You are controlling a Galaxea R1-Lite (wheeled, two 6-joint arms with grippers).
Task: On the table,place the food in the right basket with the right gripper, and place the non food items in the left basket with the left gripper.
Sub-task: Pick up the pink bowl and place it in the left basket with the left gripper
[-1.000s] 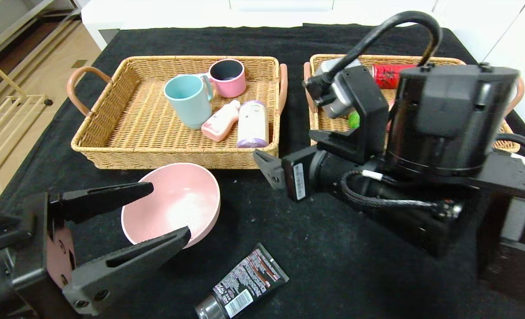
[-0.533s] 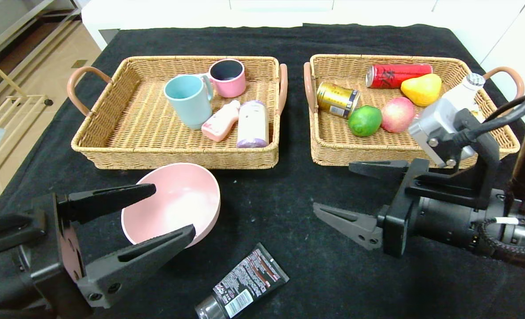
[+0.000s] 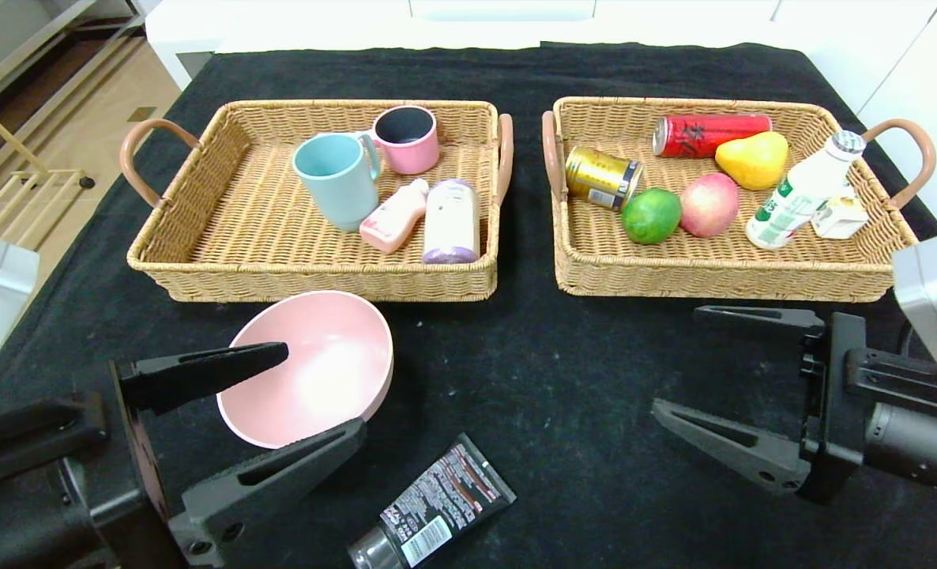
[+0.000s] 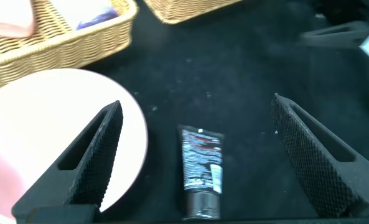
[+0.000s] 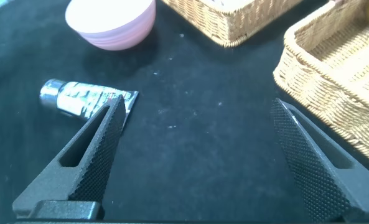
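Wicker fills the upper half of the head view: the left basket [image 3: 200, 237] at upper left and the right basket [image 3: 674, 265] at upper right, both standing on the black-clothed table [image 3: 532, 371]. The right basket holds a lime [image 3: 651, 215] and a peach [image 3: 709, 205] touching side by side, a white bottle with green label [image 3: 803, 193] leaning toward the right rim, a yellow pear [image 3: 752, 159], a red can [image 3: 709, 133], a gold can [image 3: 603, 178] and a small white carton [image 3: 839, 217]. The left basket holds a teal mug [image 3: 336, 178], a pink mug [image 3: 408, 138], a pale pink bottle [image 3: 394, 214] lying down and a white bottle with purple cap [image 3: 450, 222] just beside it.

Below the left basket, at lower left centre, a pink bowl [image 3: 310, 365] sits on the cloth. The left gripper [image 3: 322, 391] reaches in from the lower left corner with its fingers spread wide, one above the bowl's left rim and one below its lower edge, holding nothing. A black squeeze tube [image 3: 434, 506] lies at the bottom centre, cap toward the lower edge, near the bowl but apart from it.

The right gripper [image 3: 678, 363] hangs at lower right, below the right basket, fingers spread and empty, above bare cloth.
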